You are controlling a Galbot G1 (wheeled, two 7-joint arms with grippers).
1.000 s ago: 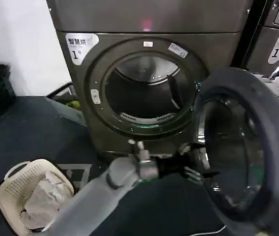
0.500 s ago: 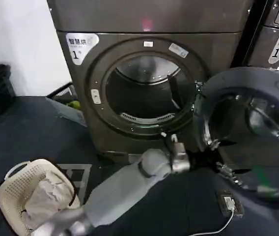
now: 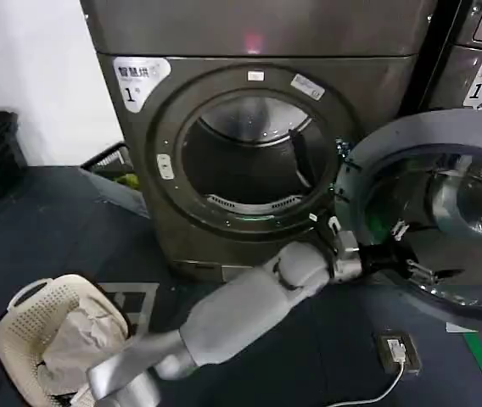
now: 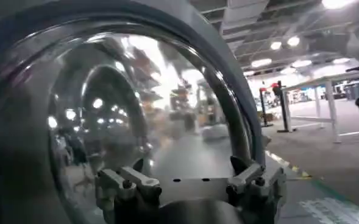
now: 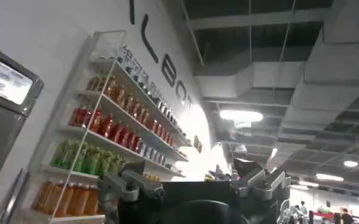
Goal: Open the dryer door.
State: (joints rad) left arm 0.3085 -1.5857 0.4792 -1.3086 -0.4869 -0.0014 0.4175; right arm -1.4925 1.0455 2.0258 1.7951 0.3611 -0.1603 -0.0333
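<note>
Already most of the way there, I judge: the dryer door (image 3: 445, 216) stands swung out wide to the right of the drum opening (image 3: 254, 161), hinged at the opening's right edge, its inner side turned toward my head camera.

Left to right. Bottom left on the dark floor, a cream perforated laundry basket (image 3: 29, 326) with pale cloth in it. Centre, the brown-grey metal dryer front; circular mouth, dark drum behind, ribbed at the lower lip. My left arm reaches from bottom left across to the door; left gripper (image 3: 406, 259) sits against the lower inner face, jaws spread, holding nothing that I can see. In the left wrist view the fingers (image 4: 127, 182) stand apart before the clear bowl.

Door: matte grey plastic ring, glossy domed glass, round.

Right gripper (image 5: 194, 179) idle, raised, jaws apart, facing shelves of bottles.

What's left: little, perhaps a last push wider, then pull away.
</note>
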